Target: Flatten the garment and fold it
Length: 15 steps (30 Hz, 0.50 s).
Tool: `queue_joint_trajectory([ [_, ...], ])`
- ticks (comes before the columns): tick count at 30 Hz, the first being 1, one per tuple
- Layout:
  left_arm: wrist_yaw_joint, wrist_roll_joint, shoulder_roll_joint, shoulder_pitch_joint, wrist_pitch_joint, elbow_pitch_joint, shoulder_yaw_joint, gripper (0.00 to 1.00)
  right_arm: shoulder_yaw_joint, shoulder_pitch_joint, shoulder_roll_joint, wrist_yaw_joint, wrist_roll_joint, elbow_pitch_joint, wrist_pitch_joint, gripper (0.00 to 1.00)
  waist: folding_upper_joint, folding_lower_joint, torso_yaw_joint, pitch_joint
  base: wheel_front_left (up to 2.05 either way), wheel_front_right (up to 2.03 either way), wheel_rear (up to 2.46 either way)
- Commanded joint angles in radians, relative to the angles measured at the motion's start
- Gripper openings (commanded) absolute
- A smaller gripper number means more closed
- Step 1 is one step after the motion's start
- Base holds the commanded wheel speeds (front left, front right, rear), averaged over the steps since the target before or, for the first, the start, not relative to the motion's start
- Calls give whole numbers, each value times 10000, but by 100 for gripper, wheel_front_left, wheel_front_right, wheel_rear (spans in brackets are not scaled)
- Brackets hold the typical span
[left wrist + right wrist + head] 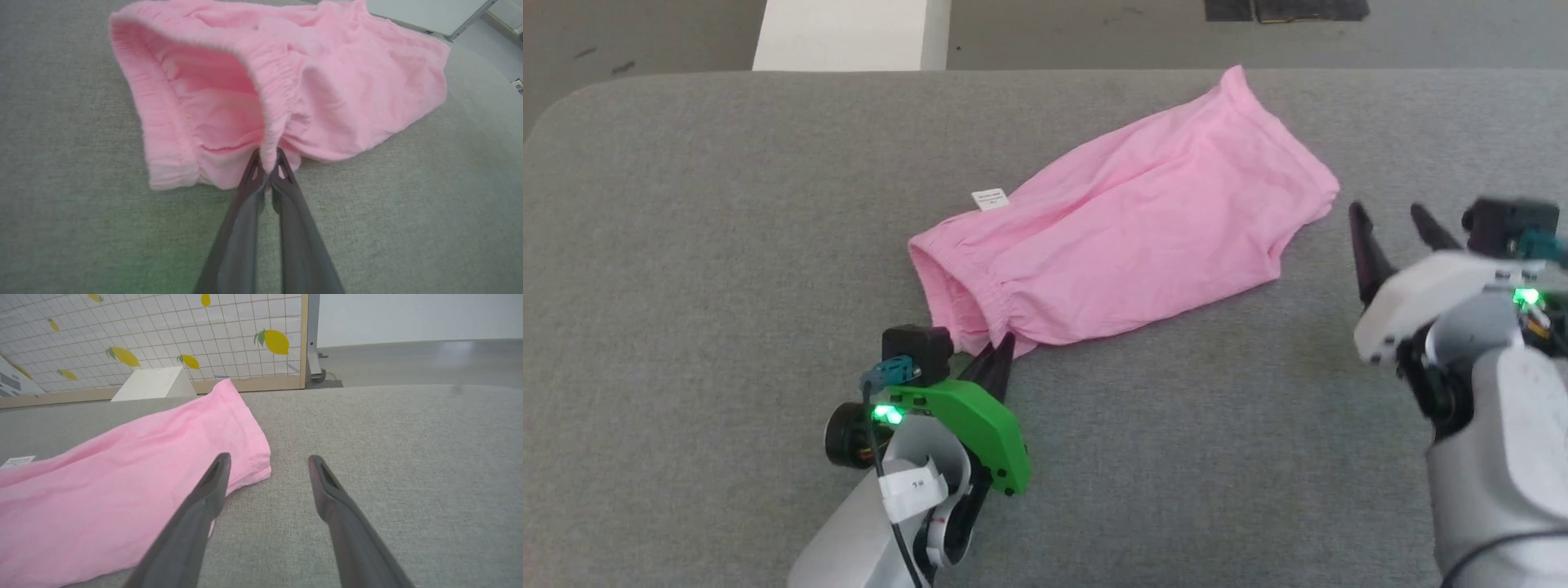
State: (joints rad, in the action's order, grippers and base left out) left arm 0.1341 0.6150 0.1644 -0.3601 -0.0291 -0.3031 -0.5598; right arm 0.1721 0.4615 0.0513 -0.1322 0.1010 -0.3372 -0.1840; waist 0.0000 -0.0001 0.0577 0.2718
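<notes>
The pink shorts (1127,237) lie slanted across the middle of the grey bench (711,269). The left hand (267,159) is pinched tight on the stretchy waistband (282,94) at the near corner. The right hand (269,459) is wide open, holding nothing, just beside the leg end.

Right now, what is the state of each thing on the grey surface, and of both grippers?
garment: lying unfolded and wrinkled on the grey surface.
waistband: gaping open, its upper edge pinched.
label: sticking out near the waistband.
left gripper: shut on the waistband.
right gripper: open, holding nothing, beside the hem end.
</notes>
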Motion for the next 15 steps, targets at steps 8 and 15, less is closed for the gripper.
queue_joint_trajectory([
  [8, -230, 116, -176, -449, 146, 11, -160, 0, 1175, 2520, -9, 15, -1307, -2919, -1678, 100, 0, 1, 780, 720, 0, 0, 0],
  [15, -308, 122, -241, -595, 261, -64, -229, 0, 1389, 3429, -6, 15, -2308, -4137, -3344, 57, 0, 1, 959, 965, 0, 0, 0],
])
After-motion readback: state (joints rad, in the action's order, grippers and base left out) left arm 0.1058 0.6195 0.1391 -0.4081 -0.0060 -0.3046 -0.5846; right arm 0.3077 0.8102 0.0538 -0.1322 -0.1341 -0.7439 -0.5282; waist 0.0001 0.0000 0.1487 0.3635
